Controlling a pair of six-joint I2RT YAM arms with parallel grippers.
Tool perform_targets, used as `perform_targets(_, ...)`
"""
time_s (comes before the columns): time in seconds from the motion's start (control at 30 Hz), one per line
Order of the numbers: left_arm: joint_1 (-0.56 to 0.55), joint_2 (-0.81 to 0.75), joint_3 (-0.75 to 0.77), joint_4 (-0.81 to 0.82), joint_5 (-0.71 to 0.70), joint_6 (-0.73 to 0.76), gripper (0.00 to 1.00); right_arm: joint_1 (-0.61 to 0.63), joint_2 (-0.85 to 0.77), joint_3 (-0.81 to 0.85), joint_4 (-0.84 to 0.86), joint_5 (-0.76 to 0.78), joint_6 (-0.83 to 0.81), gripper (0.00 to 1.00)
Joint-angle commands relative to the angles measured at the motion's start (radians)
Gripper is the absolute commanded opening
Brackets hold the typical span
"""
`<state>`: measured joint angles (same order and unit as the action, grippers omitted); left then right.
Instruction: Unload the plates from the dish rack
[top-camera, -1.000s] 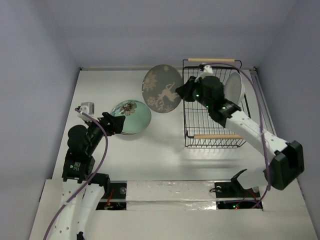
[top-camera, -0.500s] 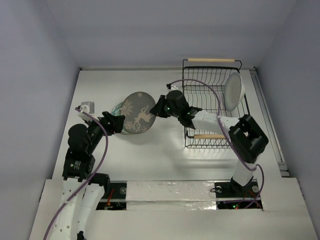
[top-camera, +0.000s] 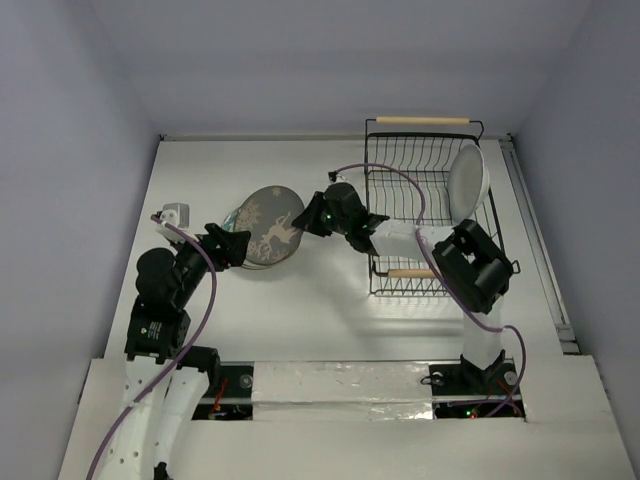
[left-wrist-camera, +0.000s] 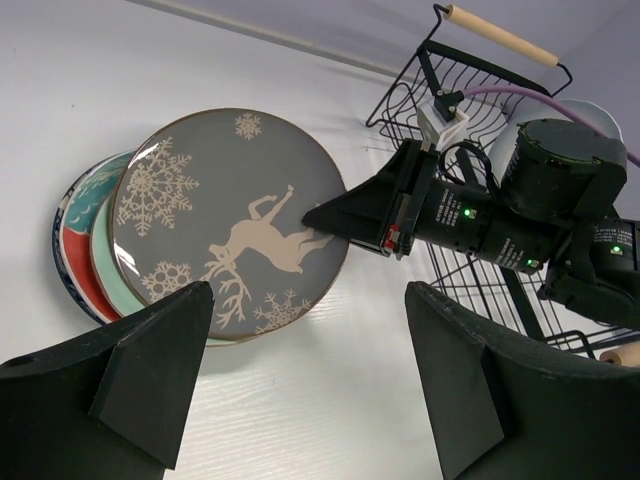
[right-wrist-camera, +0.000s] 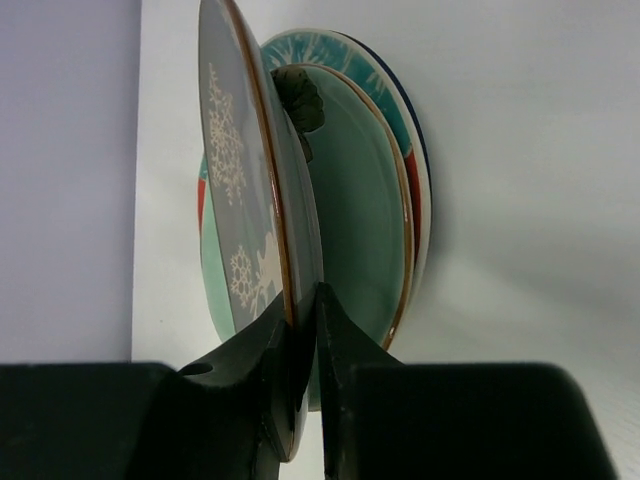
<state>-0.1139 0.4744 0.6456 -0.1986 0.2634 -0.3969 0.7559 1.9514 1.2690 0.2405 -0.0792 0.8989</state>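
My right gripper is shut on the rim of the grey-brown plate with a deer and snowflakes, holding it tilted just above a stack of plates on the table. The stack shows pale green, red-and-teal and blue-rimmed plates. In the right wrist view the gripper pinches the grey plate edge-on. A plain white plate stands upright in the black wire dish rack. My left gripper is open and empty, near the stack's left side.
The rack's wooden handles lie at its far and near ends. The small white block left of the stack is my left wrist camera. Walls close in the table's back and sides.
My right gripper carried the grey-brown plate from beside the rack leftward and down over the stack. The left arm has not moved.
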Motion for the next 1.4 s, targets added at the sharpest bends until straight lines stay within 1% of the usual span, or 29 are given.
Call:
perform_targets(0.0, 0.006, -0.008, -0.003, 0.053, 0.017, 0.01, 0.75, 0.031, -0.016, 0.063, 0.187, -0.04, 0.034, 0.19)
perform_targets(0.07, 0.006, -0.01, -0.003, 0.051, 0.017, 0.01, 0.75, 0.042, -0.009, 0.055, 0.186, -0.044, 0.034, 0.23)
perform_targets(0.1, 0.006, -0.01, -0.003, 0.051, 0.017, 0.012, 0.75, 0.042, -0.008, 0.052, 0.181, -0.041, 0.026, 0.27)
perform_targets(0.17, 0.006, -0.013, -0.003, 0.051, 0.017, 0.01, 0.75, 0.053, -0.009, 0.049, 0.154, -0.031, 0.011, 0.32)
perform_targets(0.3, 0.006, -0.017, -0.006, 0.053, 0.017, 0.012, 0.75, 0.083, -0.032, 0.049, 0.085, 0.045, -0.052, 0.53)
perform_targets(0.37, 0.006, -0.02, -0.004, 0.05, 0.014, 0.01, 0.75, 0.094, -0.04, 0.053, 0.036, 0.07, -0.087, 0.6)
perform_targets(0.4, 0.006, -0.022, -0.004, 0.051, 0.016, 0.009, 0.75, 0.094, -0.046, 0.055, 0.02, 0.103, -0.109, 0.65)
perform_targets(0.5, 0.006, -0.025, -0.004, 0.051, 0.016, 0.009, 0.75, 0.103, -0.057, 0.056, -0.032, 0.131, -0.14, 0.81)
perform_targets(0.53, 0.006, -0.023, -0.004, 0.051, 0.016, 0.009, 0.75, 0.114, -0.069, 0.056, -0.047, 0.159, -0.162, 0.85)
perform_targets(0.57, 0.006, -0.025, -0.004, 0.051, 0.016, 0.01, 0.75, 0.114, -0.077, 0.049, -0.073, 0.177, -0.172, 0.85)
perform_targets(0.7, 0.006, -0.031, -0.006, 0.051, 0.017, 0.009, 0.75, 0.123, -0.132, -0.005, -0.084, 0.249, -0.192, 0.86)
perform_targets(0.77, 0.006, -0.034, -0.004, 0.053, 0.017, 0.009, 0.75, 0.123, -0.152, -0.022, -0.099, 0.271, -0.198, 0.83)
perform_targets(0.8, 0.006, -0.034, -0.004, 0.053, 0.016, 0.009, 0.75, 0.123, -0.16, -0.034, -0.104, 0.285, -0.201, 0.79)
perform_targets(0.83, 0.006, -0.033, -0.004, 0.051, 0.017, 0.009, 0.75, 0.123, -0.163, -0.039, -0.109, 0.291, -0.206, 0.78)
perform_targets(0.97, 0.006, -0.034, -0.004, 0.053, 0.017, 0.009, 0.75, 0.123, -0.172, -0.043, -0.138, 0.318, -0.222, 0.77)
perform_targets(1.0, 0.006, -0.036, -0.004, 0.053, 0.019, 0.009, 0.75, 0.123, -0.169, -0.037, -0.148, 0.347, -0.23, 0.77)
perform_targets(1.07, 0.006, -0.036, -0.004, 0.053, 0.02, 0.01, 0.75, 0.123, -0.161, -0.011, -0.177, 0.372, -0.244, 0.75)
perform_targets(1.13, 0.006, -0.034, -0.006, 0.053, 0.022, 0.01, 0.75, 0.123, -0.141, 0.016, -0.201, 0.393, -0.261, 0.66)
perform_targets(1.17, 0.006, -0.034, -0.006, 0.054, 0.022, 0.01, 0.75, 0.123, -0.137, 0.038, -0.21, 0.401, -0.265, 0.56)
perform_targets(1.2, 0.006, -0.034, -0.006, 0.054, 0.02, 0.01, 0.75, 0.123, -0.128, 0.047, -0.224, 0.416, -0.267, 0.44)
perform_targets(1.23, 0.006, -0.036, -0.006, 0.054, 0.022, 0.01, 0.75, 0.123, -0.109, 0.058, -0.233, 0.433, -0.273, 0.38)
perform_targets(1.27, 0.006, -0.036, -0.004, 0.053, 0.022, 0.01, 0.75, 0.123, -0.1, 0.07, -0.237, 0.434, -0.278, 0.29)
perform_targets(1.3, 0.006, -0.039, -0.006, 0.053, 0.022, 0.01, 0.75, 0.123, -0.094, 0.088, -0.237, 0.43, -0.282, 0.14)
perform_targets(1.37, 0.006, -0.039, -0.004, 0.053, 0.022, 0.01, 0.75, 0.123, -0.1, 0.089, -0.237, 0.412, -0.291, 0.04)
